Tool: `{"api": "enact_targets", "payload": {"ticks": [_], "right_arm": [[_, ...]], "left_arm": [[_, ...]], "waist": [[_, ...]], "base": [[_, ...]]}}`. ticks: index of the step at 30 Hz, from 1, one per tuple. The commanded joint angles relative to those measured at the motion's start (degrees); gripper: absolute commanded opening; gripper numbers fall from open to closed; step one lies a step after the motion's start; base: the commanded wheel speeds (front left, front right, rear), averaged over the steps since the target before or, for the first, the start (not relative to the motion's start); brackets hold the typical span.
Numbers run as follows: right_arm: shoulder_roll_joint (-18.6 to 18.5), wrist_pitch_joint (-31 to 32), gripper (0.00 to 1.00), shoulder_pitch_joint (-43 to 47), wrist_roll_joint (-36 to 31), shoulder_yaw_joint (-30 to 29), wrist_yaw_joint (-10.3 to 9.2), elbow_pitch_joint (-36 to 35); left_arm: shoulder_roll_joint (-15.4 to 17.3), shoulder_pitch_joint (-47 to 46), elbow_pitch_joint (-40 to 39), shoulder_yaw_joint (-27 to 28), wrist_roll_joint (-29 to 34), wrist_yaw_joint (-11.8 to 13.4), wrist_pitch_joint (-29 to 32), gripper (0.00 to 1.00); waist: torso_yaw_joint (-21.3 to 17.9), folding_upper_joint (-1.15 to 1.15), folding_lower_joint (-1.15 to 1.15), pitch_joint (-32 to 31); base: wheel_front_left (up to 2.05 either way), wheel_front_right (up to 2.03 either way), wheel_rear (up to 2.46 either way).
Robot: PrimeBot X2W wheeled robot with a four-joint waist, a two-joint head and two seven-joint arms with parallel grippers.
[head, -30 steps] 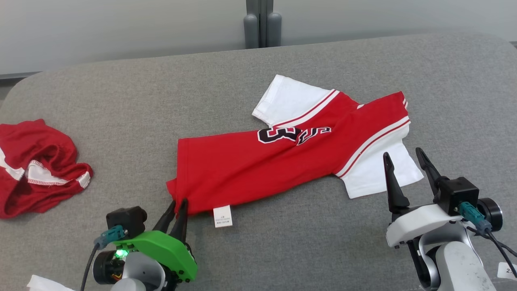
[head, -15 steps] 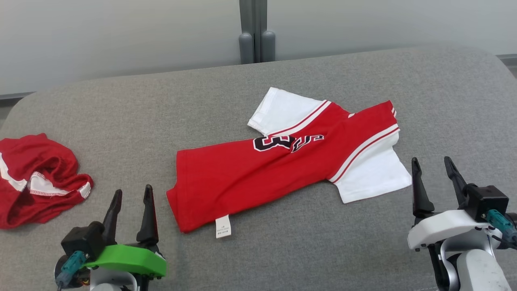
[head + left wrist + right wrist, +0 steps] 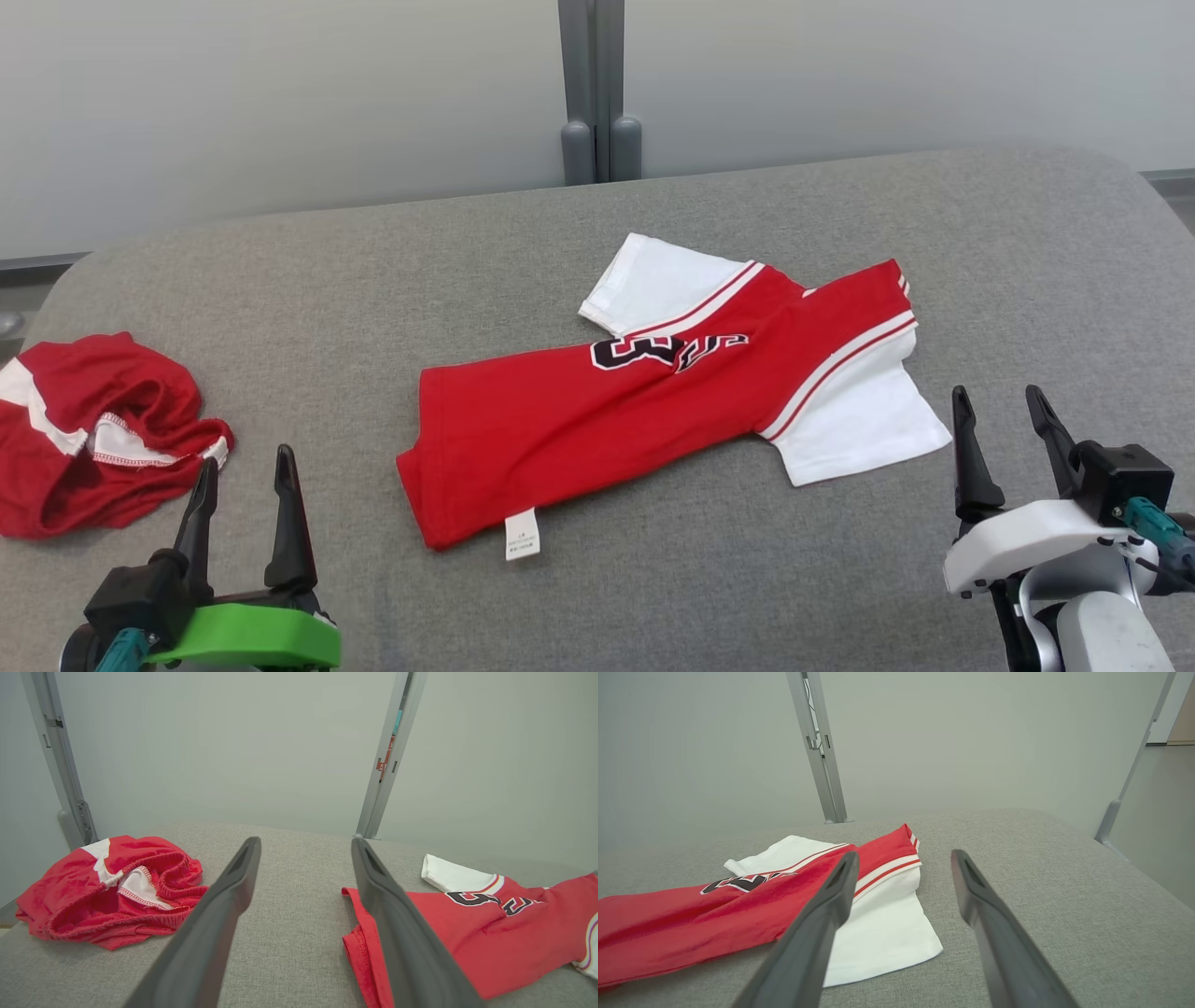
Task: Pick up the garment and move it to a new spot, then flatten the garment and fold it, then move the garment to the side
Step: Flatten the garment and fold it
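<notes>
The red-and-white jersey (image 3: 653, 401) lies folded lengthwise in the middle of the grey table (image 3: 373, 280), touching neither of my grippers. My left gripper (image 3: 245, 459), fingers spread and empty, sits near its hem corner. My right gripper (image 3: 996, 394), equally spread, sits just beside its white sleeve.

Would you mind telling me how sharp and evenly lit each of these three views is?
Head view: even, soft light, no glare; the jersey is sharp. Left wrist view: near fingers look slightly soft, and the posts splay. Right wrist view: the same.
</notes>
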Motion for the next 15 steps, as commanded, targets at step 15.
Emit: {"api": "enact_targets", "payload": {"ticks": [15], "right_arm": [[-0.1, 0.0, 1.00, 0.7, -1.0, -0.3, -0.08, 0.1]], "left_arm": [[-1.4, 2.0, 1.4, 1.9, 2.9, -1.6, -0.2, 1.00]], "waist": [[-0.2, 0.00, 0.00, -0.2]], "base": [[0.00, 0.00, 0.00]]}}
